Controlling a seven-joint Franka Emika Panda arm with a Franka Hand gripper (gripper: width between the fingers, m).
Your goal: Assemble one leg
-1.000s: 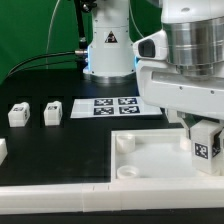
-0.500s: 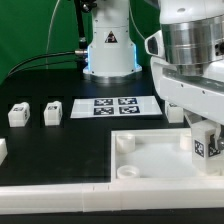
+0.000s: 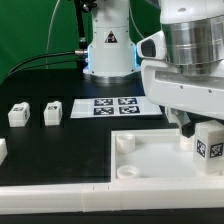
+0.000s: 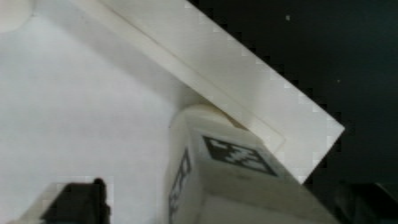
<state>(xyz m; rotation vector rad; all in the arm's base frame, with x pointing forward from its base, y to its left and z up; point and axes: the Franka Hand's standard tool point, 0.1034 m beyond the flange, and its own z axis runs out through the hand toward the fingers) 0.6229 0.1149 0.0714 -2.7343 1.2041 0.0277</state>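
Plainly, the leg (image 3: 209,148) stood upright at the panel's (image 3: 150,165) near corner on the exterior view's right, long axis vertical, directly under the end effector (image 4: 222,205), which straddled it released, a gap showing beside one finger.

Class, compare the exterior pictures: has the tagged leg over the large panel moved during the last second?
No. The leg has kept its place relative to the marker board, which stayed put.
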